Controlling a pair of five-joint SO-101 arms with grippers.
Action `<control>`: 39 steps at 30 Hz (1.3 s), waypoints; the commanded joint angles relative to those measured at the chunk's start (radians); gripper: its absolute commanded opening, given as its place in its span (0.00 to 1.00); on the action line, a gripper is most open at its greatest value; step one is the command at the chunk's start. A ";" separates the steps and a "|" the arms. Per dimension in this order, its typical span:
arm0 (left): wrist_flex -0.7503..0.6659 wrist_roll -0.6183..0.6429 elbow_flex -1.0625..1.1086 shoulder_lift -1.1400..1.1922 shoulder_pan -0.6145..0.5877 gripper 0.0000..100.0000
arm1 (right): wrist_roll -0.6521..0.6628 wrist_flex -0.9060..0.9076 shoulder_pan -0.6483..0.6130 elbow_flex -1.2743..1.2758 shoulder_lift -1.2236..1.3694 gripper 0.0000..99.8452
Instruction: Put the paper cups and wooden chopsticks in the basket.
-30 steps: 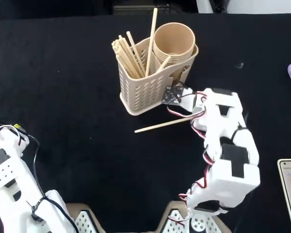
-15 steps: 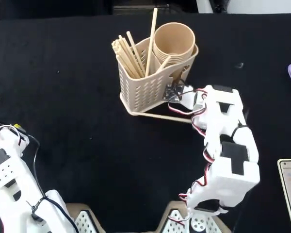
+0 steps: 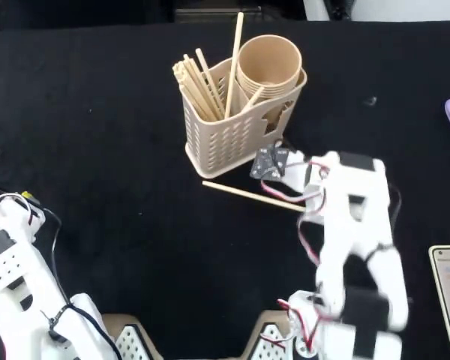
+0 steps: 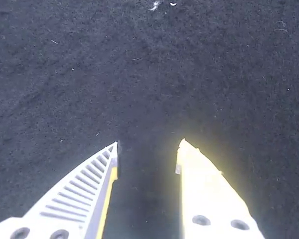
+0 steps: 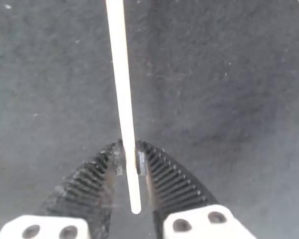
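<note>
Beside the basket [image 3: 225, 144], already filled with cups [image 3: 268, 61] and chopsticks [image 3: 199, 90], 1 last chopstick [image 3: 247, 194] is held pinched in the right gripper [image 5: 130, 148].

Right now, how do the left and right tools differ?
Left tool is open; right tool is shut. Left tool holds nothing; right tool grips a chopstick near one end. Both point down at the black table.
</note>
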 commanded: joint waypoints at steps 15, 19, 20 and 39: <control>-0.017 0.008 -0.004 -0.021 -0.001 0.19 | -0.686 -0.015 -0.485 -0.038 -0.961 0.01; -0.017 0.008 -0.004 -0.021 -0.001 0.19 | -0.970 -0.229 -0.500 -0.087 -0.920 0.01; -0.017 0.006 -0.004 -0.021 -0.001 0.19 | -1.030 -0.301 -0.500 -0.085 -0.897 0.01; -0.014 0.008 -0.002 -0.021 0.007 0.19 | -1.482 -1.091 -0.502 -0.151 -0.131 0.01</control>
